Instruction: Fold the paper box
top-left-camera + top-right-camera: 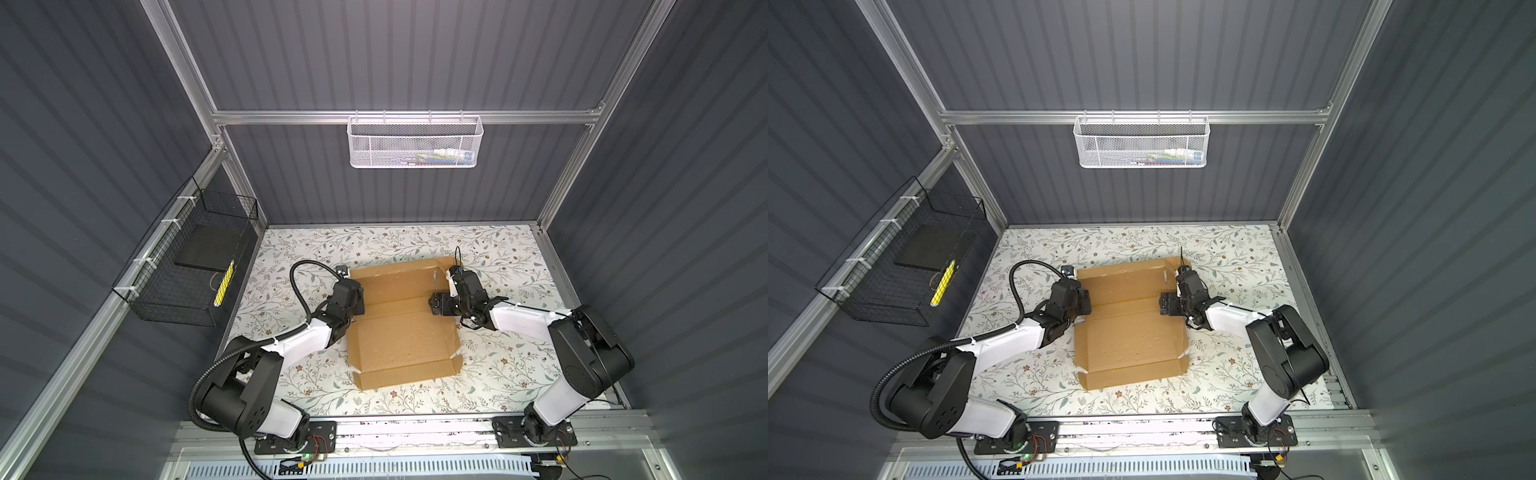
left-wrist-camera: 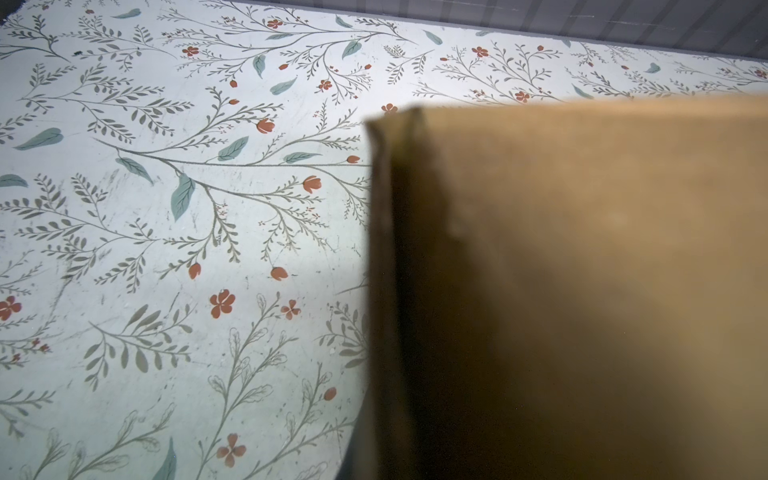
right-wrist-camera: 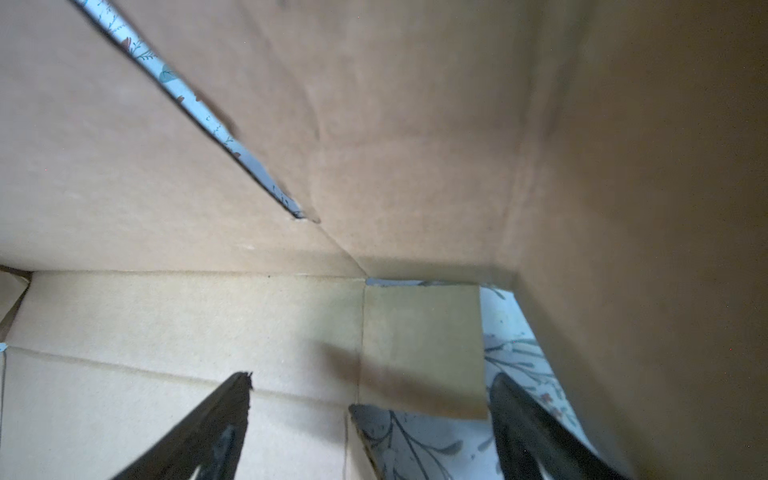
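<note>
The paper box [image 1: 401, 332] [image 1: 1129, 332] is a brown cardboard sheet lying partly folded mid-table, its near flap flat. My left gripper [image 1: 355, 301] [image 1: 1083, 301] sits at the box's left edge. Its jaws are hidden, and an upright cardboard flap [image 2: 561, 270] fills the right half of the left wrist view right up to the camera. My right gripper [image 1: 448, 302] [image 1: 1177, 303] [image 3: 372, 382] is open at the box's right edge. One of its fingers [image 3: 232, 399] is over the box floor, the other over the table, with a small tab [image 3: 419, 340] between them, untouched. A raised wall [image 3: 623, 208] stands beside it.
The table [image 1: 498, 257] has a floral cover and is closed in by dark walls. A black wire basket [image 1: 187, 286] on the left wall holds a black slab and a yellow item. A white mesh basket [image 1: 415, 143] hangs on the back rail.
</note>
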